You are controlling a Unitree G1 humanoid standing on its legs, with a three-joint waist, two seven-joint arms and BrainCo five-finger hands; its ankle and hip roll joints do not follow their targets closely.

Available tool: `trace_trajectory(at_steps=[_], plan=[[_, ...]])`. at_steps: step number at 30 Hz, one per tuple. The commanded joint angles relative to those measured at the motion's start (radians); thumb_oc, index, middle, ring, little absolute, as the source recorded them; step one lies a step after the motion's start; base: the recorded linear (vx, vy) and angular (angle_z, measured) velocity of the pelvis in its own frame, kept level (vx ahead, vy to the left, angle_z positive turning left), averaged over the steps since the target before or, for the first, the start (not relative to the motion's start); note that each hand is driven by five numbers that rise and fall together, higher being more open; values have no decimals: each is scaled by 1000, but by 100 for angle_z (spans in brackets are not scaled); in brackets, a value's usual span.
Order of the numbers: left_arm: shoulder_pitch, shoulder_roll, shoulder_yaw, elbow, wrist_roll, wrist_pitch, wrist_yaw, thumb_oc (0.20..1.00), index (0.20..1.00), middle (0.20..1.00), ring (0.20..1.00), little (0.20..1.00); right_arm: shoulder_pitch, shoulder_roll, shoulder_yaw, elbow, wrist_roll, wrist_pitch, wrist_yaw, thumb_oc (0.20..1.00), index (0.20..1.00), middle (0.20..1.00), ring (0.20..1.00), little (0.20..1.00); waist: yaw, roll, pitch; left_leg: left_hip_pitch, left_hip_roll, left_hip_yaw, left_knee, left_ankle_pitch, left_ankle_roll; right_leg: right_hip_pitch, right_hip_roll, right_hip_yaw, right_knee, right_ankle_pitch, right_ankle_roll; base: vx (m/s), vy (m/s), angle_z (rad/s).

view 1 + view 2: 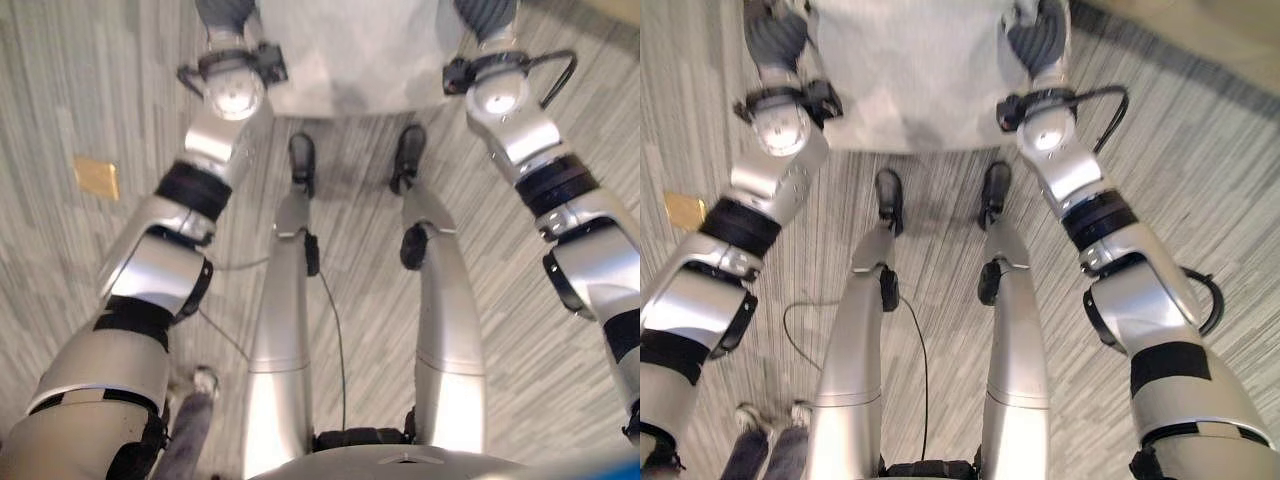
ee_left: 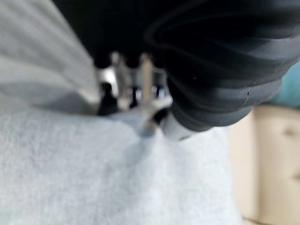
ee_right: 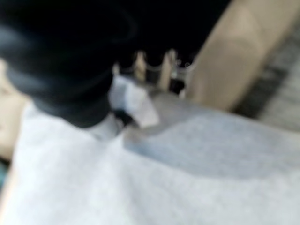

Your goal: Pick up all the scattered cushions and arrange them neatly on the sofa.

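The robot holds one big pale cushion up in front of it, with one hand on each side. This looks like the carrying step: the cushion is off the floor and on its way to the sofa.

The grey striped floor is the biggest thing under the robot, and it has lots of open room to walk on. A small yellow-brown patch sits on the floor off to the robot's left, well apart from the cushion. A person's shoes stand close by the robot's left side, so the robot should take care when it steps that way.

A tan part that may be the sofa sits just past the cushion's edge. The next move is likely to lift the cushion over that edge and set it down flat and straight.

The left hand presses its fingers into the cushion's side, and the cloth bunches there, so it seems to be gripping. The right hand does the same on the other side, pinching a fold with its fingers.
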Motion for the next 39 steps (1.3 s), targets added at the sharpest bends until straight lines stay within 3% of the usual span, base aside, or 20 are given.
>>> trace_trajectory(at_steps=[1, 3, 7, 8, 10, 17, 18, 21, 22, 23, 25, 26, 27, 30, 32, 34, 36, 37, 38, 39], plan=[[-23, -136, -12, -120, 98, -78, -77, 200, 200, 200, 200, 200, -73, 90, 2, -172, -97, -122, 37, 200, 200, 200, 200, 200, -38, 56, -12, 80, 21, -63, -33, -42, -31, 91, 54, 10, 7, -93, 95, -21, -35, 1], [44, -149, 5, -163, 107, -72, -85, 200, 200, 200, 200, 200, 0, 88, -29, -232, -132, -117, 44, 200, 200, 200, 200, 200, -42, 54, -6, 162, 28, -70, -93, 3, -35, 177, 52, 4, -49, -57, 88, -87, -69, -1], [155, -160, 21, -219, 135, -59, -118, 200, 200, 200, 200, 200, 162, 105, -91, -325, -142, -137, 58, 200, 200, 200, 200, 200, -50, 56, -23, 349, 28, -71, -187, 25, -45, 348, 52, -6, -125, -60, 78, 8, -87, 3], [207, -165, 14, -240, 134, -60, -137, 200, 200, 200, 200, 200, 235, 102, -109, -381, -144, -140, 74, 200, 200, 200, 200, 200, -61, 51, -30, 442, 32, -63, -216, 33, -55, 452, 52, -19, -169, -61, 73, 38, -88, 6], [224, -169, 8, -258, 143, -57, -148, 200, 200, 200, 200, 200, 276, 103, -119, -402, -152, -143, 83, 200, 200, 200, 200, 200, -69, 50, -28, 484, 42, -51, -229, 48, -67, 505, 55, -30, -191, -65, 66, 38, -104, 17], [324, -166, -3, -321, 154, -63, -181, 200, 200, 200, 200, 200, 405, 101, -134, -468, -166, -147, 111, 200, 200, 200, 200, 200, -67, 30, -62, 666, 35, -36, -163, 14, -74, 790, 70, -35, -314, -68, 51, 103, -34, 10], [365, -168, -1, -341, 154, -61, -193, 200, 200, 200, 200, 200, 451, 103, -143, -480, -167, -141, 128, 200, 200, 200, 200, 200, -58, 39, -90, 759, 36, -26, -273, 37, -66, 863, 79, -37, -345, -66, 59, 251, 85, -8], [418, -176, -6, -372, 170, -49, -215, 200, 200, 200, 200, 200, 531, 100, -162, -504, -152, -144, 148, 200, 200, 200, 200, 200, -56, 51, -122, 802, 25, 24, -394, 120, -61, 953, 92, -49, -385, -55, 69, 267, 116, 4], [448, -176, 3, -397, 187, -47, -219, 200, 200, 200, 200, 200, 564, 107, -170, -513, -141, -148, 154, 200, 200, 200, 200, 200, -34, 46, -123, 800, 5, 39, -406, 152, -59, 1021, 107, -33, -400, -59, 68, 402, 240, 25], [509, -180, 15, -423, 187, -47, -226, 200, 200, 200, 200, 200, 608, 126, -171, -529, -135, -148, 178, 200, 200, 200, 200, 200, -29, 32, -137, 888, 10, 26, -415, 103, -37, 1081, 96, -8, -406, -72, 87, 313, 191, 1], [526, -176, 19, -434, 189, -46, -235, 200, 200, 200, 200, 200, 615, 131, -171, -523, -129, -147, 184, 200, 200, 200, 200, 200, -25, 28, -147, 903, 7, 28, -412, 97, -30, 1105, 91, 5, -419, -67, 98, 274, 205, -84], [576, -176, 26, -444, 178, -39, -245, 200, 200, 200, 200, 200, 651, 152, -178, -515, -103, -143, 206, 200, 200, 200, 200, 200, -18, 20, -169, 972, -2, 49, -395, 47, 3, 1146, 68, 17, -381, -74, 132, 313, 246, -68], [577, -176, 25, -445, 178, -38, -245, 200, 200, 200, 200, 200, 653, 152, -178, -516, -103, -143, 206, 200, 200, 200, 200, 200, -16, 18, -167, 975, -2, 51, -394, 45, 4, 1148, 68, 20, -379, -76, 133, 297, 268, -30], [609, -159, 40, -459, 178, -35, -245, 200, 200, 200, 200, 200, 658, 164, -172, -499, -105, -139, 214, 200, 200, 200, 200, 200, -4, 15, -176, 1043, -27, 68, -368, -8, 46, 1149, 34, 38, -228, 7, 192, 164, 195, -14], [608, -150, 39, -453, 180, -31, -236, 200, 200, 200, 200, 200, 643, 171, -162, -478, -110, -131, 216, 200, 200, 200, 200, 200, -7, 30, -174, 1088, -31, 66, -370, -26, 66, 1127, 36, 48, -108, 49, 198, 174, 208, -18], [609, -145, 44, -455, 196, -25, -231, 200, 200, 200, 200, 200, 645, 175, -161, -468, -104, -129, 220, 200, 200, 200, 200, 200, -8, 39, -182, 1136, -33, 72, -380, -49, 76, 1112, 37, 36, -67, 29, 180, 198, 166, -17], [620, -149, 51, -462, 206, -16, -229, 200, 200, 200, 200, 200, 649, 170, -162, -470, -106, -121, 229, 200, 200, 200, 200, 200, -14, 39, -193, 1185, -40, 63, -409, -58, 74, 1096, 52, 18, -112, 7, 164, 267, 113, -20], [632, -156, 59, -464, 204, -16, -235, 200, 200, 200, 200, 200, 647, 168, -160, -460, -94, -121, 238, 200, 200, 200, 200, 200, -24, 31, -207, 1215, -57, 50, -439, -56, 68, 1065, 78, 9, -242, 1, 153, 486, 40, -22], [641, -161, 61, -460, 205, -13, -242, 200, 200, 200, 200, 200, 651, 172, -155, -460, -84, -126, 247, 200, 200, 200, 200, 200, -40, 15, -219, 1265, -79, 32, -471, -67, 62, 1049, 96, -7, -448, 42, 159, 430, 11, -12], [642, -161, 61, -460, 205, -13, -242, 200, 200, 200, 200, 200, 652, 172, -155, -460, -84, -126, 247, 200, 200, 200, 200, 200, -42, 20, -217, 1271, -74, 29, -475, -69, 61, 1061, 100, -12, -460, 45, 159, 419, -24, 0]])
